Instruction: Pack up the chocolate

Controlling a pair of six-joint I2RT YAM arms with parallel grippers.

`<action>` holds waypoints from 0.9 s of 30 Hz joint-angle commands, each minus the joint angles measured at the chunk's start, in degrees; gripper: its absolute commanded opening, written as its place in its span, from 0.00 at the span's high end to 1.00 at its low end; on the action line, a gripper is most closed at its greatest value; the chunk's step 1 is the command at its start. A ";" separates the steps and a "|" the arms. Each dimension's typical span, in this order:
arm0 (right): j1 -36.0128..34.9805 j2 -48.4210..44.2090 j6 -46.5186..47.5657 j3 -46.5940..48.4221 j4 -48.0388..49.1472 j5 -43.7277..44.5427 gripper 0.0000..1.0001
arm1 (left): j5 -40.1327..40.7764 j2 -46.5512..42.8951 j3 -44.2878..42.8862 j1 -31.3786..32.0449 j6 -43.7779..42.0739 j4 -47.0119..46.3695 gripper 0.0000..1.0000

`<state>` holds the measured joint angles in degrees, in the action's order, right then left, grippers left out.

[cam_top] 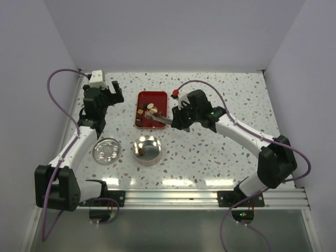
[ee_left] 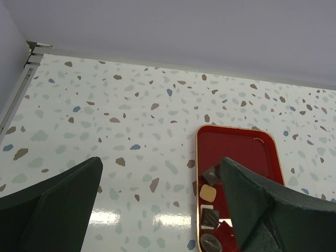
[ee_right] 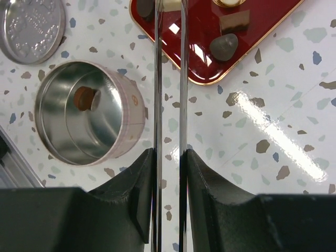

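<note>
Right claw point(ee_right: 169, 160) clamped on tongs point(ee_right: 156, 79) over chocolate point(ee_right: 224, 46) in red tray point(cam_top: 157, 97), tin point(ee_right: 131, 121) beside, left claw point(ee_left: 161, 170) wide open

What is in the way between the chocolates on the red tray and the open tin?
Nothing that shows. Only bare table lies between the red tray and the tin. The tin is open, its lid set aside on the table, and the tongs in the right gripper reach the chocolates.

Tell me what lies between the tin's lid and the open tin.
Nothing: only bare speckled tabletop separates the lid from the open tin, as the top external and right wrist views both show.
</note>
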<state>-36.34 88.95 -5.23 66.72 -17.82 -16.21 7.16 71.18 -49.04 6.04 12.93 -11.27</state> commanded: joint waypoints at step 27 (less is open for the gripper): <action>-4.35 -17.49 4.88 0.78 -24.19 -15.79 0.79 | -1.01 -0.34 -0.62 0.55 0.96 -1.48 0.00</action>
<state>-39.90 71.64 -1.15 66.98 -40.58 -29.76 6.17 71.20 -49.04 6.13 12.97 -11.27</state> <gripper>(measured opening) 0.315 0.997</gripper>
